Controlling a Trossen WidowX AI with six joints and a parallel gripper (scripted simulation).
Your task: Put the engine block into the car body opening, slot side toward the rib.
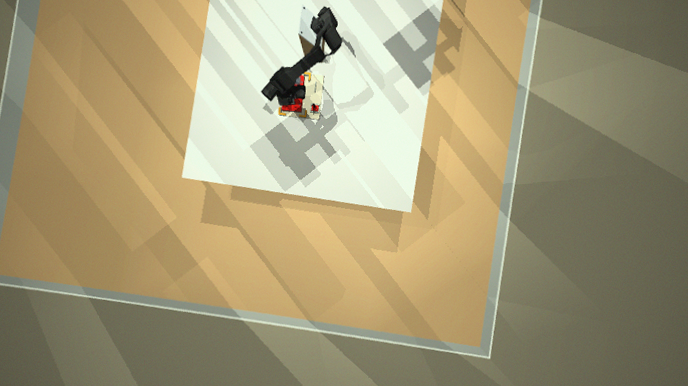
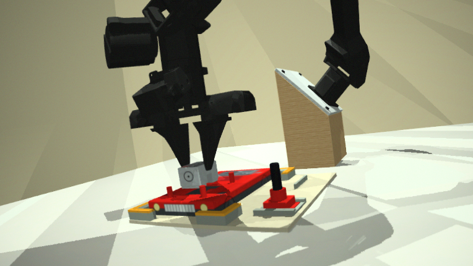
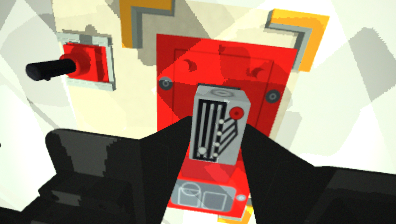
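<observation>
The red car body [image 1: 292, 108] [image 2: 246, 180] [image 3: 172, 110] lies flat in its corner brackets. The grey engine block [image 2: 189, 177] [image 3: 235, 150] is upright over the dark opening [image 2: 202, 190] in the car body, standing well proud of the red top. My gripper [image 2: 197, 166] [image 3: 217, 125] is shut on the engine block, one finger on each long side near its top. The block's top, with black stripes and a red round cap, faces the wrist camera. The block hides most of the opening; the rib and whether the block's lower edge is inside cannot be seen.
Red pegs [image 2: 202, 191] [image 2: 231, 177] rise from the car body close to the block. A red part with a black upright handle [image 2: 275, 176] [image 3: 50, 68] stands beside the car on the beige board [image 2: 317, 185] [image 3: 100, 110]. Orange-topped brackets [image 2: 218, 214] [image 3: 311, 45] hold the corners. My arm's wooden stand [image 2: 308, 138] is behind.
</observation>
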